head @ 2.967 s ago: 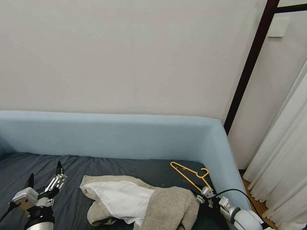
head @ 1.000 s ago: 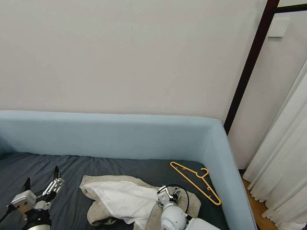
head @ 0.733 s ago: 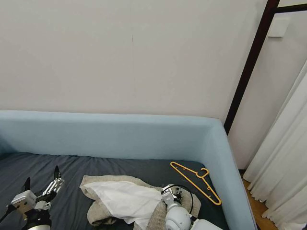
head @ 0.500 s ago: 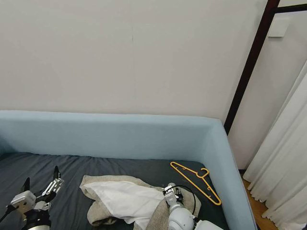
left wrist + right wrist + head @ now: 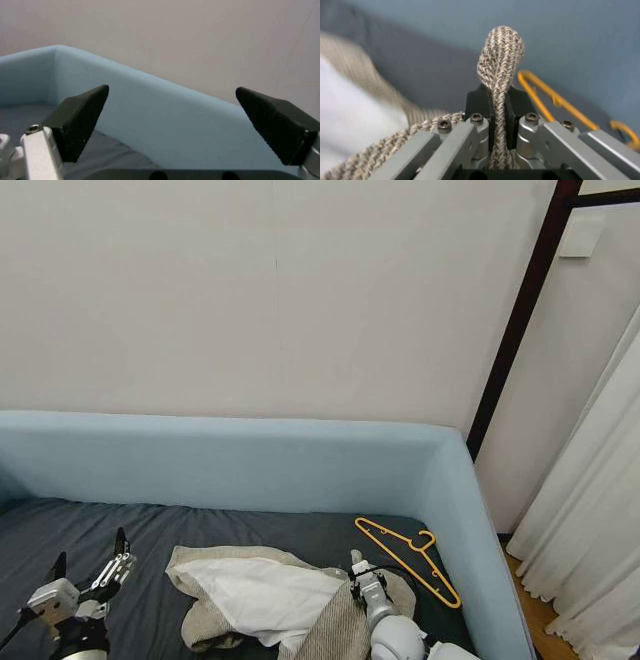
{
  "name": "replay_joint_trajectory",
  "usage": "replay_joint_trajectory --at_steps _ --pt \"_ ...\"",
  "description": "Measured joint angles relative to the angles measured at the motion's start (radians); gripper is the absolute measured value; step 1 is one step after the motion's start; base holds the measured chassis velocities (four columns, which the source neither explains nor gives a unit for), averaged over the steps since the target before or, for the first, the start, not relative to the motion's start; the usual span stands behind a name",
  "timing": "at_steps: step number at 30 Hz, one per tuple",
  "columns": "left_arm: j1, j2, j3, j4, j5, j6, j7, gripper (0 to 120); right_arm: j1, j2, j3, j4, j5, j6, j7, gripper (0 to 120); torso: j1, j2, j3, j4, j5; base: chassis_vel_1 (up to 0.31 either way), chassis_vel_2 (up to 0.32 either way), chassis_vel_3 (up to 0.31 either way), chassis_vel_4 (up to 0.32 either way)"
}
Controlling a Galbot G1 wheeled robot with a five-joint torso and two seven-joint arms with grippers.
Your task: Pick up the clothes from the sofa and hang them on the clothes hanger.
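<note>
One sweater fold (image 5: 500,52) in the right claw (image 5: 499,103) — hanger (image 5: 542,92) nearby

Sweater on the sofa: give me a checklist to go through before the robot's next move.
1. Right gripper jaws shut on a fold of the beige sweater: ok.
2. Only knit fabric between the jaws: ok.
3. Orange hanger outside the jaws, lying on the sofa: ok.
4. Left gripper open, above the seat, apart from the clothes: ok.
5. White garment free of the sweater, so it won't lift too: cannot tell.
</note>
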Motion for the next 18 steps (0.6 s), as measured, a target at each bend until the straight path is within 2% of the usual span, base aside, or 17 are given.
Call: replay_joint_trajectory --at_steps 3,4,7,9,13,15,18 --pt "-0.004 0.003 0.000 0.010 -0.001 -0.001 0.000 100 0.005 -0.002 0.029 0.005 -0.006 0.092 -0.052 4 0.000 0.000 0.000 -0.0001 0.0000 0.000 0.000 0.000 0.000" --pt "-0.011 0.009 0.000 0.017 -0.008 -0.001 0.003 100 0.033 -0.005 0.077 0.023 0.012 0.202 -0.151 4 0.000 0.000 0.000 -0.0001 0.0000 0.000 0.000 0.000 0.000" --pt "-0.028 0.017 0.006 0.029 -0.035 -0.001 0.007 100 0.104 -0.016 0.120 0.049 0.081 0.315 -0.327 4 0.000 0.000 0.000 0.0002 -0.0001 0.000 0.000 0.000 0.000" --pt "-0.032 0.019 0.008 0.031 -0.041 -0.001 0.008 100 0.116 -0.017 0.122 0.051 0.093 0.326 -0.350 4 0.000 0.000 0.000 0.0001 0.0000 0.000 0.000 0.000 0.000" --pt "-0.065 0.029 0.036 0.068 -0.109 0.003 0.023 100 0.284 -0.033 0.119 0.072 0.246 0.392 -0.562 4 0.000 0.000 0.000 0.0000 -0.0001 0.000 0.000 0.000 0.000" --pt "-0.068 0.029 0.037 0.071 -0.114 0.004 0.024 100 0.299 -0.033 0.117 0.072 0.256 0.394 -0.577 4 0.000 0.000 0.000 0.0000 -0.0002 0.000 0.000 0.000 0.000" --pt "-0.092 0.028 0.045 0.089 -0.144 0.010 0.031 100 0.403 -0.027 0.098 0.065 0.301 0.405 -0.675 4 0.000 0.000 0.000 0.0001 -0.0003 0.000 0.000 0.000 0.000"
